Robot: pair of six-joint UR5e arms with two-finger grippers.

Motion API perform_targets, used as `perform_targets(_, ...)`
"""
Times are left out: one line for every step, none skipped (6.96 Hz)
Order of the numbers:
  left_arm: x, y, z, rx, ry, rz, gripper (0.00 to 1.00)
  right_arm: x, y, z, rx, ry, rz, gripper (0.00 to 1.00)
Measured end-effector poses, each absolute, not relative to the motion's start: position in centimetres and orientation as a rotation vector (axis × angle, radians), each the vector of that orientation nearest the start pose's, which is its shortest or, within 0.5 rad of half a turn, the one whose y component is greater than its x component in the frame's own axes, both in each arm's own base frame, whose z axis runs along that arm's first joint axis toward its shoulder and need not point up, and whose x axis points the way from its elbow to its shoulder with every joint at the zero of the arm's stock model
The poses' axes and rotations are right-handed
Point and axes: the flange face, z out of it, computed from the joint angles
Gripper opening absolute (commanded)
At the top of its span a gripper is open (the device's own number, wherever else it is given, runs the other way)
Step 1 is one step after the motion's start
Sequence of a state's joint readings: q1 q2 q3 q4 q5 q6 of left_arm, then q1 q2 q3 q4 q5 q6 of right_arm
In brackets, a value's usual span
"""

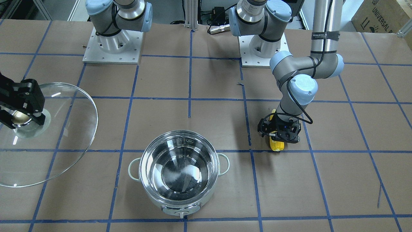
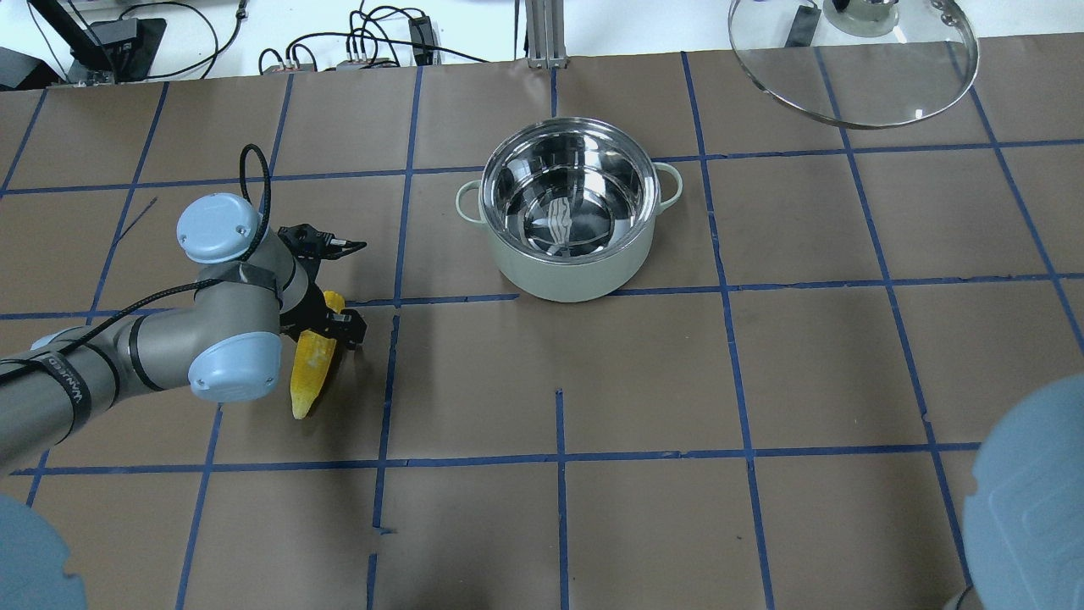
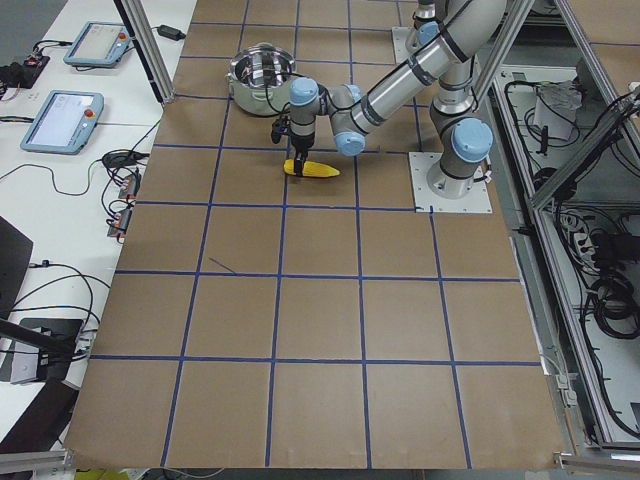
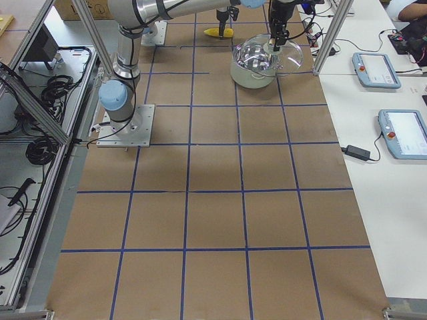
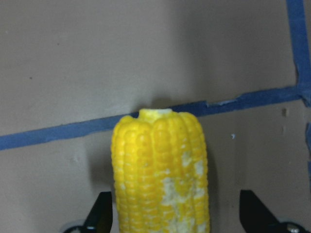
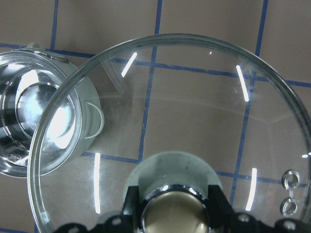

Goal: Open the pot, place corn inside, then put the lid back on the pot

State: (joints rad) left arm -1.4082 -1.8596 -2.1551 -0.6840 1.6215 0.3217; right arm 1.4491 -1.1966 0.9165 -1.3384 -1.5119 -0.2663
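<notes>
Left hand (image 5: 177, 216) open, fingers (image 5: 102, 216) straddling corn (image 5: 160, 165) lying on tabletop (image 1: 206, 80), set for pinch. Right hand (image 1: 21, 117) clamps knob (image 6: 172, 213), lid (image 1: 64, 135) aloft off to side, so pot (image 2: 576, 275) mouth clear for corn.

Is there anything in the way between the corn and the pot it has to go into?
Nothing visible. Only bare table lies between the corn and the open pot. The right end effector holds the lid off to the side, away from the pot's mouth.
</notes>
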Motion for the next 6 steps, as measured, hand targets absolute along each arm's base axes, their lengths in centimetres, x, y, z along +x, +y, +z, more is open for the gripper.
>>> perform_targets(-5.0,-49.0,17.4,0.227,3.081,0.006,0.21,6.1,-65.0,57.2,-0.225,3.084,-0.095,0.09)
perform_targets(-5.1,-49.5,17.9,0.193,3.081,-0.004,0.21,6.2,-65.2,56.9,-0.225,3.084,-0.090,0.09)
perform_targets(-5.5,-50.2,18.8,0.150,3.083,-0.011,0.21,6.2,-65.6,56.4,-0.224,3.084,-0.081,0.09)
perform_targets(-5.8,-51.3,20.4,0.107,3.092,0.001,0.21,6.2,-65.7,56.2,-0.225,3.084,-0.077,0.09)
perform_targets(-6.4,-52.7,22.8,0.070,3.102,0.018,0.20,6.3,-65.8,56.1,-0.225,3.084,-0.076,0.10)
perform_targets(-7.7,-54.4,25.9,0.041,3.112,0.024,0.20,6.3,-65.9,56.0,-0.220,3.084,-0.079,0.10)
